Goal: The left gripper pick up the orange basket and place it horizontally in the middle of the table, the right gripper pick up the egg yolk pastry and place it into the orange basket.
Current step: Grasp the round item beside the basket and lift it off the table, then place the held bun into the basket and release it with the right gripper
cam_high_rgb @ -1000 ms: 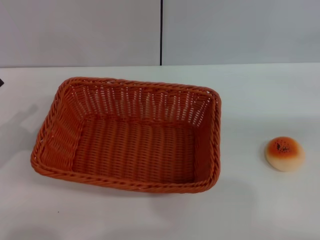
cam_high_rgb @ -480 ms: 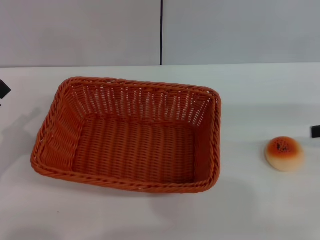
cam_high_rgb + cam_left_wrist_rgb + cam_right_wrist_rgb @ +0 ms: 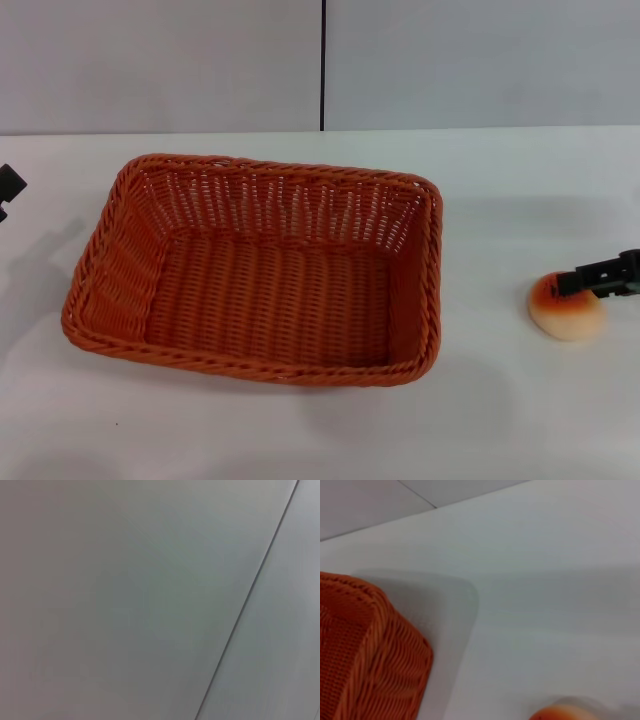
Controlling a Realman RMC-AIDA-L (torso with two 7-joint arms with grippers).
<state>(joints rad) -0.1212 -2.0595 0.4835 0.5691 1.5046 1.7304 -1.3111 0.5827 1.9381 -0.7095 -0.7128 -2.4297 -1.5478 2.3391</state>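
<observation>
With its fingers' opening unreadable, the right gripper (image 3: 600, 279) over the egg yolk pastry (image 3: 566, 312) could nudge it across the worktop (image 3: 500, 420).

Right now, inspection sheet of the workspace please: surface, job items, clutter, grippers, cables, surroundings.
Surface: white table, bare around the items.
Job's things: orange basket upright and empty, mid-table; egg yolk pastry on the table to its right, outside it.
Clutter: nothing seen.
Grippers: right gripper over the pastry's top; left gripper at the table's left edge, clear of the basket. Jaws' state unclear on both.
Cables: nothing seen.
Surroundings: grey wall panels behind.
</observation>
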